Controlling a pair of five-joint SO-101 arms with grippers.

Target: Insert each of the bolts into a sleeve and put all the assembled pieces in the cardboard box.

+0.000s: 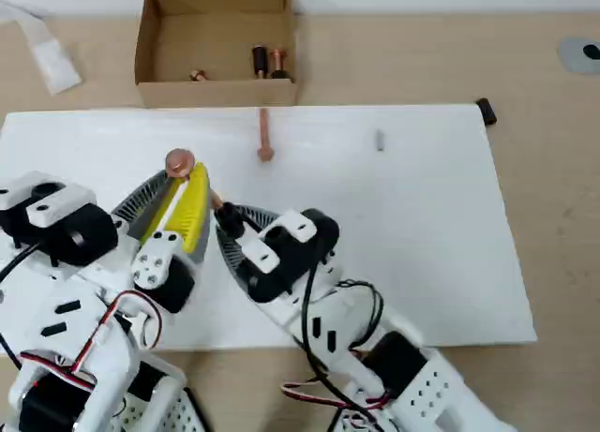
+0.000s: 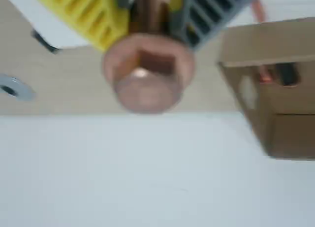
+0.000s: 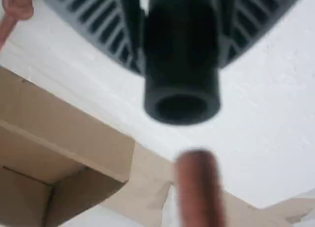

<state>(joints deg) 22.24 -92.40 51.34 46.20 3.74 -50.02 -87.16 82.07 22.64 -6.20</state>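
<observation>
- bolt (image 2: 147,74), copper, is clenched between the yellow and grey fingers of my left claw (image 1: 183,176), over the white board (image 1: 422,226).
- my right claw (image 1: 228,216) grips a black sleeve (image 3: 182,74); the bolt's shaft end sits just before its open mouth, not touching.
- a second bolt (image 1: 265,134) lies on the board near the cardboard box (image 1: 217,93), which holds assembled pieces (image 1: 267,62).
</observation>
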